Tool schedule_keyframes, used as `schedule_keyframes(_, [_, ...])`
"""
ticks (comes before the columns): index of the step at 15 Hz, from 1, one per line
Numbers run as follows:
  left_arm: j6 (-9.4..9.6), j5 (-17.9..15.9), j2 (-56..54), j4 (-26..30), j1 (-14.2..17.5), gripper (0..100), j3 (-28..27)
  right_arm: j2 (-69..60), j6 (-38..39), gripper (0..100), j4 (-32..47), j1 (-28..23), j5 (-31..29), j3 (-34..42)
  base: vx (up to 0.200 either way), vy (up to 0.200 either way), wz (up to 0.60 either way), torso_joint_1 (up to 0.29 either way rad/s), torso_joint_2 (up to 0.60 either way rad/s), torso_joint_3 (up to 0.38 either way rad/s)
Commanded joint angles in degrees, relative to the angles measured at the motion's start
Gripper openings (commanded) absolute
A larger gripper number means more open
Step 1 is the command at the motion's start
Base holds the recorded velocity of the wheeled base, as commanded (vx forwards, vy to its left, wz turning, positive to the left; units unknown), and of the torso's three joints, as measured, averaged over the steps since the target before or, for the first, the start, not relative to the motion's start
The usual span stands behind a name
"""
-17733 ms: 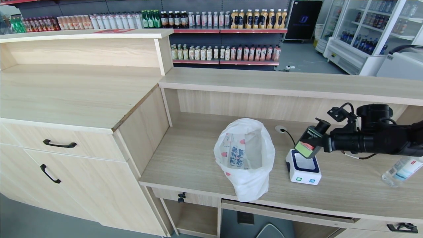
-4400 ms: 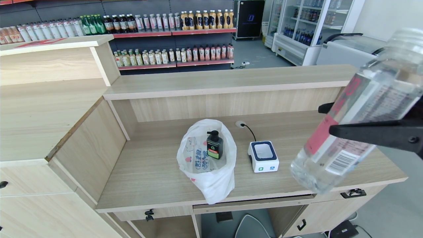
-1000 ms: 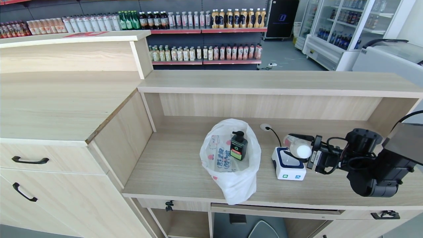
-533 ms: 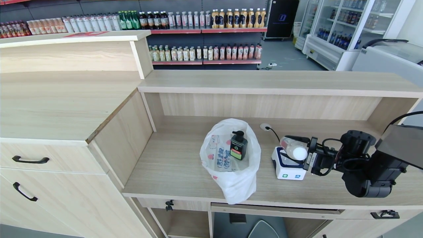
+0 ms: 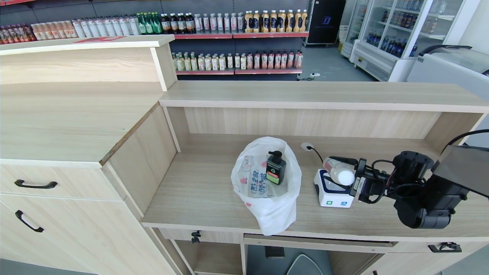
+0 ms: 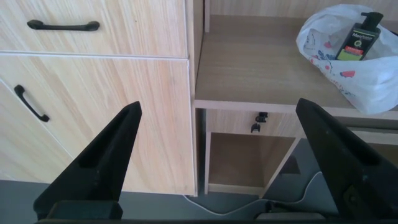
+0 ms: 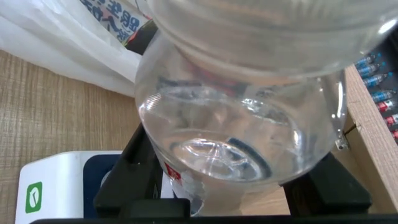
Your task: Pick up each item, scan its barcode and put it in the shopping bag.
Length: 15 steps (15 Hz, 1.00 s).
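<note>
Change: water bottle (image 5: 333, 166) nudged toward 9 o'clock since a second ago (barely), lying over scanner (image 5: 330, 194).
Right gripper (image 5: 341, 170): clamped on water bottle.
Left gripper (image 6: 219, 109): spread, empty.
Counter (image 5: 214, 191): shopping bag (image 5: 273, 208) at scanner's 9 o'clock.
Room: drink shelves (image 5: 237, 36) at 12.

You're standing behind the checkout of a small shop: wall shelves (image 5: 252, 35) packed with rows of bottled drinks (image 5: 275, 21), glass-door drink fridges (image 5: 382, 30) off to the right, and a wooden tabletop (image 5: 198, 191) carrying a barcode scanner (image 5: 328, 195) and a shopping bag (image 5: 273, 214).
</note>
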Motion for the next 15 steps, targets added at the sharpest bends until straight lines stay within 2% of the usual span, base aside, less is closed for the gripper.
schedule_keyframes(1, [0.00, 0.0, 0.0, 0.0, 0.0, 100, 0.0, 1.0, 0.2, 0, -0.6, 0.1, 0.0, -0.4, 0.000, 0.000, 0.00, 0.000, 0.00, 0.000])
schedule_keyframes(9, [0.00, 0.0, 0.0, 0.0, 0.0, 100, 0.0, 2.2, 1.2, 0, -0.6, 0.0, -0.1, -1.2, 0.000, 0.000, 0.00, 0.000, 0.00, 0.000])
schedule_keyframes(12, [0.00, 0.0, 0.0, 0.0, 0.0, 100, 0.0, -2.9, 9.8, 0, -0.7, 0.0, -0.1, -1.9, 0.000, 0.000, 0.00, 0.000, 0.00, 0.000])
schedule_keyframes(15, [0.00, 0.0, 0.0, 0.0, 0.0, 100, 0.0, -17.2, 29.8, 0, 2.3, -3.6, -4.1, 2.2, 0.000, 0.000, 0.00, 0.000, 0.00, 0.000])
